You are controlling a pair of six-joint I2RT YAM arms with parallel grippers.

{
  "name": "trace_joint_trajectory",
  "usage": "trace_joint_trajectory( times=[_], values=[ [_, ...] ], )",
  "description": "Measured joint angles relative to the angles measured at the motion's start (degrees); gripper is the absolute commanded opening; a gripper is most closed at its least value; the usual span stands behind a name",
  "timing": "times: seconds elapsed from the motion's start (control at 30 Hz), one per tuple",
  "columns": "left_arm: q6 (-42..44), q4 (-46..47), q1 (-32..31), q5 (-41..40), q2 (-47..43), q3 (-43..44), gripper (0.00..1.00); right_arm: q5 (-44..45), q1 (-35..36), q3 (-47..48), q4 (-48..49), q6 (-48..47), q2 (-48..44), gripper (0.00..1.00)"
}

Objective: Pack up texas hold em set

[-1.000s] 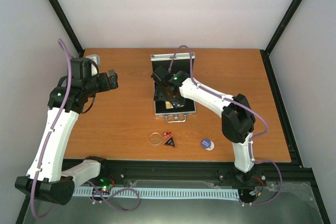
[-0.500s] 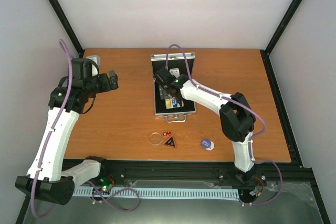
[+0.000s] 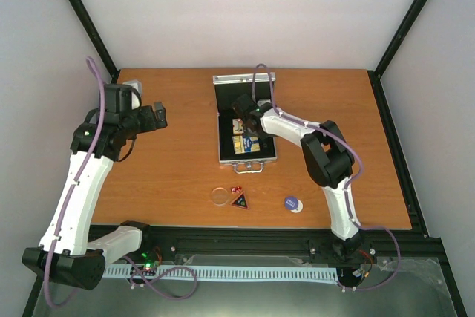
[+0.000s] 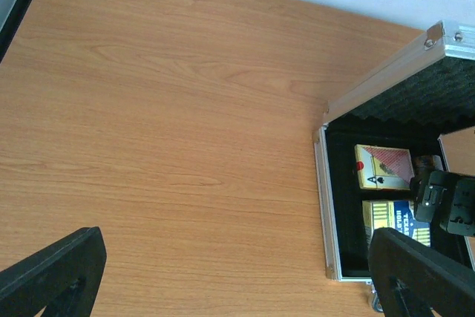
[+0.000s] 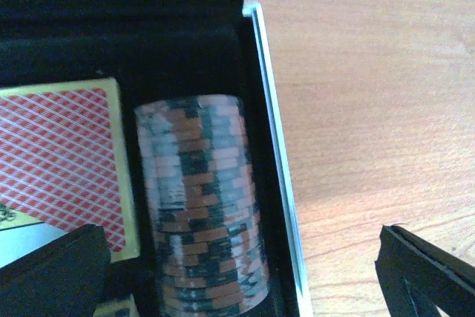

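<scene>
The silver case [image 3: 220,139] lies open at mid-table, its lid [image 3: 243,79] standing at the back. Inside lie a pink card deck [image 5: 59,154], a blue-yellow deck [image 3: 247,145] and a brown chip stack [image 5: 200,206] on its side along the right wall [image 5: 278,176]. My right gripper [image 5: 237,287] hovers open over the chip stack, one finger on each side, touching nothing. My left gripper [image 4: 237,287] hangs open above bare wood, left of the case [image 4: 320,183]. In front of the case lie a clear disc [image 3: 220,196], red dice [image 3: 235,190], a black triangle [image 3: 240,200] and a blue disc [image 3: 292,203].
The case's handle [image 3: 250,168] sticks out toward the loose pieces. Black frame posts [image 3: 390,120] border the table at the right and at the back left. A grey-white fitting [image 3: 132,85] stands at the back left corner by my left arm.
My right gripper has slid to the right over the case, uncovering the pink deck, and the arm has folded in. The left arm has barely moved.
</scene>
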Motion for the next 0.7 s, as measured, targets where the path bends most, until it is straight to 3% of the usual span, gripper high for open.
trace_joint_trajectory(
  times=[0.4, 0.7],
  values=[
    [0.0, 0.1, 0.0, 0.0, 0.8, -0.9, 1.00, -2.8, -0.2, -14.9, 7.8, 3.5, -6.7, 1.00],
    [0.0, 0.2, 0.0, 0.0, 0.8, -2.5, 1.00, -3.3, 0.0, -17.2, 8.6, 1.3, -8.9, 1.00]
  ],
)
